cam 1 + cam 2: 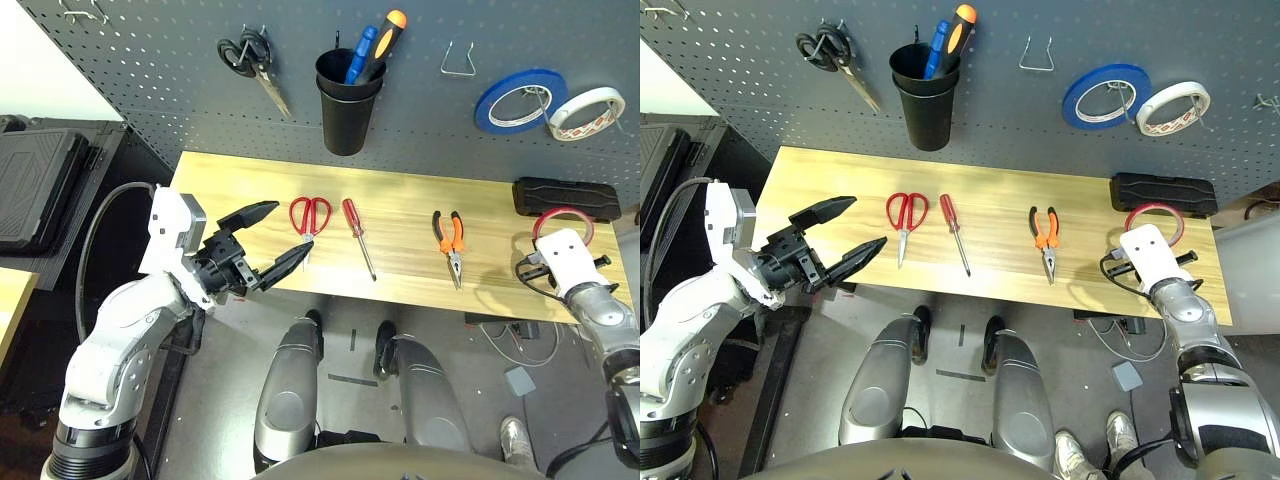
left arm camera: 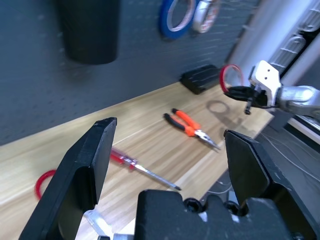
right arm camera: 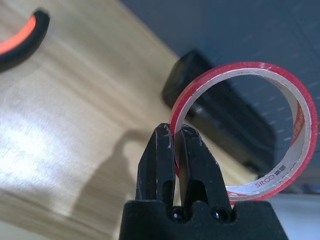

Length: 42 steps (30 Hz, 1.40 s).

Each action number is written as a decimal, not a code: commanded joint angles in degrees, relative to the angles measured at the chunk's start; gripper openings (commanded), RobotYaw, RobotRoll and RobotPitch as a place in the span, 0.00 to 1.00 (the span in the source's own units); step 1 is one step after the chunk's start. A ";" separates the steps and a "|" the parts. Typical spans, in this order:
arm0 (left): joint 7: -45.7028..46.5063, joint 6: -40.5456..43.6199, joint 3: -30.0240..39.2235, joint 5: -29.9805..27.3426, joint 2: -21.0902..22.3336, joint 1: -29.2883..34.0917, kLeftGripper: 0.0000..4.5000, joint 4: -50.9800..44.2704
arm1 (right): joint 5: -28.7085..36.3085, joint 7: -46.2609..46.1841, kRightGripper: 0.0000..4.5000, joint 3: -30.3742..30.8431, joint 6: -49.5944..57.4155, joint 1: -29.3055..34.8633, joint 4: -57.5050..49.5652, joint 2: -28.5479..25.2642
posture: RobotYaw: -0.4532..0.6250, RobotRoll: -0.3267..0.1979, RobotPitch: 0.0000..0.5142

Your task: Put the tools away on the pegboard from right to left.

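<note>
Head views: left gripper (image 1: 268, 238) hanging with jaws spread wide, clasping nothing, poised just off the near left corner of the wooden table (image 1: 400, 190); silver forearm bending up from the lower left, fingers aiming level toward the red-handled scissors (image 1: 310, 220). Right gripper (image 1: 1140, 222) hiding beneath its white wrist housing at the table's right end, pinching the thin red tape ring (image 1: 1155, 215), with the ring arching just past the housing, near a black case (image 1: 1163, 194). Lying in a row on the table from left to right: the red-handled scissors, a slim red-handled screwdriver (image 1: 357, 234), then orange-and-black-handled pliers (image 1: 451, 243). Rising behind the table, the dark grey pegboard (image 1: 160, 60), carrying black-handled scissors (image 1: 252, 62), a black cup (image 1: 346, 103) with two tool handles in it, a bare metal hook (image 1: 459, 60), a blue tape roll (image 1: 518, 102) and a white tape roll (image 1: 585, 112). Left wrist view: both black fingers (image 2: 82, 175) standing far apart with nothing between them; beyond them, lying flat, the screwdriver and pliers, and farther off the right gripper raising the red ring clear of the wood. Right wrist view: jaws pressing nearly together, clamping the ring's thin wall, one finger inside the loop and one outside; ring standing on edge, white inner face showing small print, floating over the wood in front of the black case.
</note>
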 commanded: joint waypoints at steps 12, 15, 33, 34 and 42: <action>-1.88 -6.89 -7.53 -0.55 -3.03 -7.78 1.00 -3.13 | -3.74 -18.41 0.01 -1.81 -6.03 -0.02 -1.39 -8.88 | 0.66 0.62 0.47; -1.52 -6.86 -8.52 -0.99 -3.80 -9.53 1.00 -3.26 | -4.42 -21.33 0.01 -1.97 -6.08 -1.49 -1.70 -10.64 | 0.65 0.62 0.47; -2.31 -6.97 -9.73 -0.62 -3.50 -13.61 1.00 -1.58 | -3.36 -13.26 0.01 -1.35 9.65 -19.78 4.90 -11.80 | 0.64 0.62 0.46; -2.31 -6.94 -9.80 -0.47 -3.46 -13.73 1.00 -1.50 | -3.35 -12.59 0.01 -1.28 11.17 -20.86 5.36 -11.66 | 0.64 0.62 0.46; -2.20 -6.59 -9.52 -0.04 -2.41 -13.43 1.00 -1.64 | -3.04 -11.32 0.01 -1.46 25.18 -28.30 8.00 -9.66 | 0.66 0.62 0.45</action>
